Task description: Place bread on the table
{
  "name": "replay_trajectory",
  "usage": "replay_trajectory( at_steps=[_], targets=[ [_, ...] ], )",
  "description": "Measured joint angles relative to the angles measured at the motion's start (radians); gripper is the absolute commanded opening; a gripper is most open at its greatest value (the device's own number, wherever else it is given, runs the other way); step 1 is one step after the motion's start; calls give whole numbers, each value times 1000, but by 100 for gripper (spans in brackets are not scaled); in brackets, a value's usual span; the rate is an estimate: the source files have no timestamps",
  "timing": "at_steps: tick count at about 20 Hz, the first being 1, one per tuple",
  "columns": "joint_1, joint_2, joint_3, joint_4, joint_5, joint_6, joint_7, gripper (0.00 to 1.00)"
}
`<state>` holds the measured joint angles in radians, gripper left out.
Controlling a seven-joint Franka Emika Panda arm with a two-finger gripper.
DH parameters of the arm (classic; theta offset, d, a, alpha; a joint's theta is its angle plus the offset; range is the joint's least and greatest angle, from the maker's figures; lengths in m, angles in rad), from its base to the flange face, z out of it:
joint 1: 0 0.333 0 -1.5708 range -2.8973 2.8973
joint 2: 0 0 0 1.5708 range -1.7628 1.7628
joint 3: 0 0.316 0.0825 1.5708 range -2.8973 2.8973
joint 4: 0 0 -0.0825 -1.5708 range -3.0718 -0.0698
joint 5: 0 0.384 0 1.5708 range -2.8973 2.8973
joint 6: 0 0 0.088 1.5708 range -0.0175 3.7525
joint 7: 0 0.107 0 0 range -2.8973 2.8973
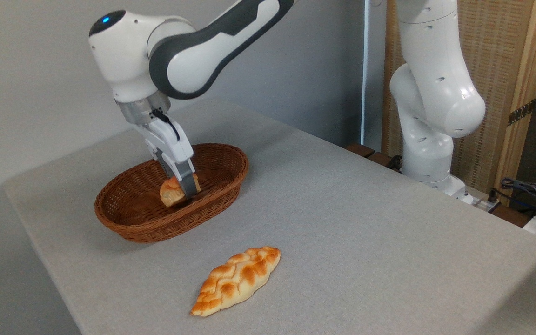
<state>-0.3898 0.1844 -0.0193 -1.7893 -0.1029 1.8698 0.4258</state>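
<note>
Grey table, end effector clamped on bread, over wicker basket

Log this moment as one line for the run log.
phase: lift | gripper: shut on bread | bread: above basket floor | table: braided loaf

Even, soft indoor light — bright, no glare; the tabletop carries faint shadows, one beside the wicker basket. Focus stays sharp throughout.

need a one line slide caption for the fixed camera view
Panda gripper grips the small bread roll over the wicker basket, with a braided loaf on the grey table.
</note>
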Motion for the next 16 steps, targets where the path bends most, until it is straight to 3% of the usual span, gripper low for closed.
replay_trajectory(
  at_steps=[7,16],
  targets=[
    [8,-119,38,3,0,-10,0,46],
    [18,-198,199,1,0,-108,55,48]
  ],
)
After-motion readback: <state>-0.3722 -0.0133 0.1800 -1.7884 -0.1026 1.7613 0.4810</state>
